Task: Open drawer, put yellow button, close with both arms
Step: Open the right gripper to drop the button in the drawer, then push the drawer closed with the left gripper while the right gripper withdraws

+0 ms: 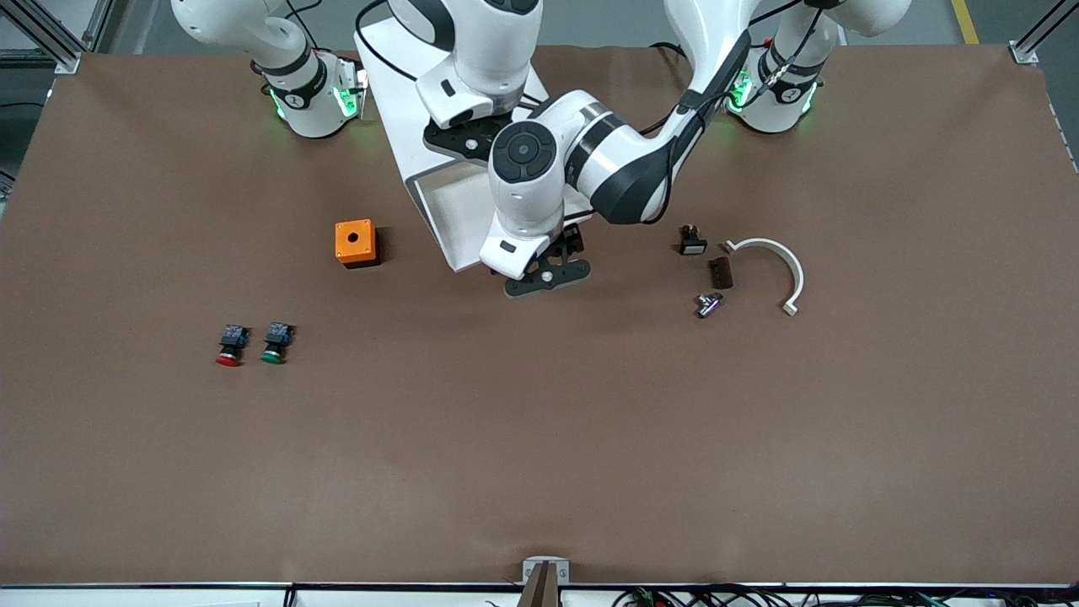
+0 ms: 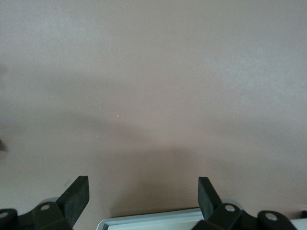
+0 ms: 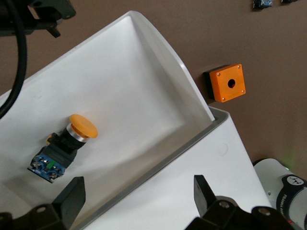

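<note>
The yellow button (image 3: 66, 143) is lying on its side on the white floor of the open drawer (image 3: 144, 91), cap pointing toward the drawer's side wall nearest the orange box and blue-and-black body toward the opposite wall, so I am judging the placing step done and the closing step as what is left. My right pincer (image 3: 136, 201) is hanging over the drawer and the cabinet's top edge, its black fingers (image 3: 72, 194) standing wide and holding nothing, with the button lying free below and between them. My left pincer (image 2: 144, 194) is hovering just off the drawer's outer end, over the desk (image 1: 539, 438), jaws also spread wide and empty; in its wrist view the drawer's rim is showing right between its fingers (image 2: 76, 196). That is the relation I am watching: the drawer's long axis is running from the cabinet out toward the front camera, and the left pincer is sitting at the end that a push would have to come from, so the left arm is the better placed to start, and the right one needs to lift clear of the tray first, I reckon. Outward from the drawer, an orange box (image 1: 354, 242) with a round hole is resting just beside it toward the right arm's end, and the red-capped button (image 1: 230, 345) and green-capped button (image 1: 276, 342) are lying nearer the camera than that box. Toward the left arm's end, a curved white bracket (image 1: 780, 263) and some small dark parts (image 1: 719, 273) are sitting well apart from the drawer.
</note>
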`<state>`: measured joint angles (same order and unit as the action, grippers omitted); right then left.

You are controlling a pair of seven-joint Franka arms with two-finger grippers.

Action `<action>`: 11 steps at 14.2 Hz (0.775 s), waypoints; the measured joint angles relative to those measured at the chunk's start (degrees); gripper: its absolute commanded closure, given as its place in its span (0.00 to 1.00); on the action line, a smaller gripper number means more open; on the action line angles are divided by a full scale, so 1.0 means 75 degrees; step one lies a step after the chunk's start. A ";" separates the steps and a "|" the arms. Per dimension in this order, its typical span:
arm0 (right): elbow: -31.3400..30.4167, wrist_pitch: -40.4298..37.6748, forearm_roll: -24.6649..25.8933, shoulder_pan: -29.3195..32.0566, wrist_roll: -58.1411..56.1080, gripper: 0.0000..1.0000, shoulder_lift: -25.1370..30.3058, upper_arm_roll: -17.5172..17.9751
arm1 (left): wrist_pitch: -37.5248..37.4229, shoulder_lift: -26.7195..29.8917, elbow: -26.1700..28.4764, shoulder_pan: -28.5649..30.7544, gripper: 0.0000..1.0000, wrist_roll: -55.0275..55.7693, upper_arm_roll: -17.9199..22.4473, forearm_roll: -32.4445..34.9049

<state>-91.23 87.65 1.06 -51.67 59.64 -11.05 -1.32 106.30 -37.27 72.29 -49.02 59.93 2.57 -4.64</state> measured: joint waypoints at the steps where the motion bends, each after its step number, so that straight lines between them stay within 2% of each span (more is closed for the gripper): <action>1: 0.0003 -0.0090 0.0011 0.0098 -0.0398 0.00 0.0058 -0.0001 | -0.0084 0.0004 -0.0008 0.0017 0.00 -0.0034 -0.0018 -0.0031; 6: 0.0437 -0.0106 0.0118 0.1474 -0.2738 0.00 0.0384 -0.0106 | -0.0285 -0.0006 0.0079 -0.0215 0.00 0.0023 -0.0274 -0.0032; 11: 0.1054 -0.0731 0.0113 0.2818 -0.4544 0.00 0.0473 -0.0152 | -0.0319 -0.0005 0.0089 -0.0297 0.00 0.0065 -0.0310 -0.0097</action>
<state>-83.32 82.17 1.91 -30.54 25.56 -7.50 -2.46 103.91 -37.31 72.96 -51.25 60.41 0.25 -5.36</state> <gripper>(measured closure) 0.000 0.000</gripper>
